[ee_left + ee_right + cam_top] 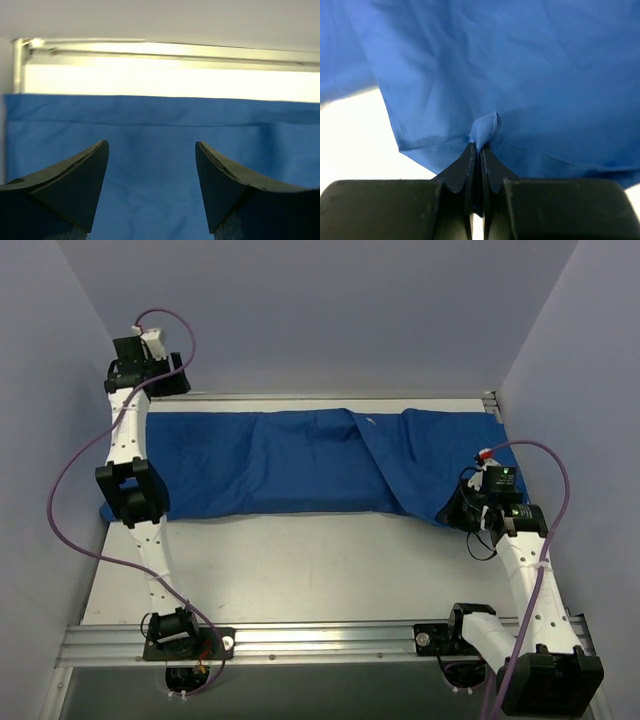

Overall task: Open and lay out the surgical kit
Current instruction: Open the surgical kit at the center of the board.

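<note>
The surgical kit shows only as a large blue cloth wrap (pixel 300 460), spread in a long band across the back of the table, with a fold line running diagonally right of centre. My left gripper (pixel 151 145) hovers over the wrap's far left end (pixel 150 120), near the back rail. Its fingers (pixel 75 185) are open with nothing between them. In the top view, the left gripper (pixel 158 385) sits at the back left corner. My right gripper (pixel 478 146) is shut on a pinched hem of the wrap (pixel 487 127) at its near right corner (pixel 462 508).
An aluminium rail (pixel 330 397) runs along the table's back edge, and another (pixel 300 640) along the front by the arm bases. Bare white tabletop (pixel 300 560) lies between the wrap and the front rail. Grey walls close in on the left, right and back.
</note>
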